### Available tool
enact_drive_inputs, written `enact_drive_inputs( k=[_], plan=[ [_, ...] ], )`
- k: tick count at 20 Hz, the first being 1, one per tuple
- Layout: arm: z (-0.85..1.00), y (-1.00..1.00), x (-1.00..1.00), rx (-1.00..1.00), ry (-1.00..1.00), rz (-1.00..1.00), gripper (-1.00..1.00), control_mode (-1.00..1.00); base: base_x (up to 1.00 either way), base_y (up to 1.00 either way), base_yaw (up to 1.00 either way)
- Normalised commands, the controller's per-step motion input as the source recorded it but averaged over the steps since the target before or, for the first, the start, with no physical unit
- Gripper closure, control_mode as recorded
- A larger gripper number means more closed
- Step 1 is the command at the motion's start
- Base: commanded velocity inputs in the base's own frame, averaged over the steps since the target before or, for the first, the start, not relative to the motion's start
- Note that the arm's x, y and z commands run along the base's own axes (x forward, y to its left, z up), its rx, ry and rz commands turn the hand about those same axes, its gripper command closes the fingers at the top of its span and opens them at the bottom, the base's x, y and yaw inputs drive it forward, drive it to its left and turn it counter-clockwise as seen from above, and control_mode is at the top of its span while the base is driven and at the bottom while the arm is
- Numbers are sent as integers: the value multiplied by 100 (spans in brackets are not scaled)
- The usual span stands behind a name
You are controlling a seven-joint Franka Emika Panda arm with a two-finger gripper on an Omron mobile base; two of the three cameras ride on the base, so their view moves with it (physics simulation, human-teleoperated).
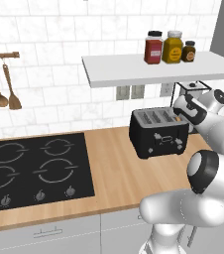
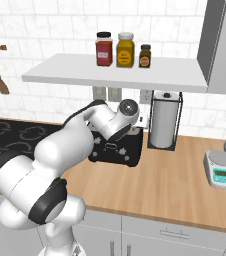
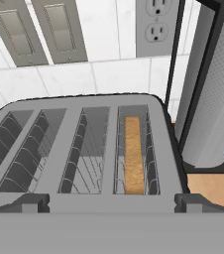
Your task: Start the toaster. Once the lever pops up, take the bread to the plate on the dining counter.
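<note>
Toaster (image 1: 158, 131) sits on the tabletop (image 1: 114, 168) beside the paper-towel roll (image 2: 163, 120). Bread (image 3: 133, 155) is down in the toaster's slot nearest that roll. End effector's jaw state: cannot tell. Judging: bread not yet lifted out; plate delivery remains.

Toaster (image 1: 158, 131) stands on the table (image 1: 114, 168), right of the hob (image 1: 34, 168) and left of the paper-towel holder (image 2: 164, 120). Bread (image 3: 133, 154) sits in its rightmost slot. Three jars (image 1: 169, 47) stand on the shelf (image 1: 148, 69) above.
</note>
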Motion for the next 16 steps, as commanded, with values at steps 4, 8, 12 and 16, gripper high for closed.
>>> enact_drive_inputs(
  k=[4,8,12,16],
  plan=[
    [0,0,0,0,0,0,-100,-100,0,0,0],
    [0,0,0,0,0,0,-100,-100,0,0,0],
    [0,0,0,0,0,0,-100,-100,0,0,0],
    [0,0,0,0,0,0,-100,-100,0,0,0]
  ],
)
